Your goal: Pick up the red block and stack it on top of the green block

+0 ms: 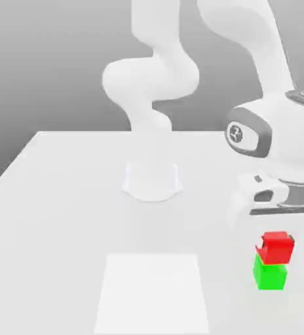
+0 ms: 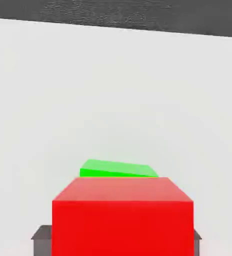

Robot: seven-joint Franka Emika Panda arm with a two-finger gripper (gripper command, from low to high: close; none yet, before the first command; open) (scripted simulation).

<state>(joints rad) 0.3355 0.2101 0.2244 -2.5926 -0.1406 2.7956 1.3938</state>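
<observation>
Exterior view: red block [image 1: 276, 246] atop green block [image 1: 270, 273], near the table's [image 1: 76, 196] right edge, slightly offset and twisted; cubes, no long axis. Hand view: red block [image 2: 123, 215] covering green block [image 2: 119, 169]. Jaw state: cannot tell.

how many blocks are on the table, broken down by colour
red block: 1, sitting on top of the green one
green block: 1, on the table
total: 2 blocks
</observation>
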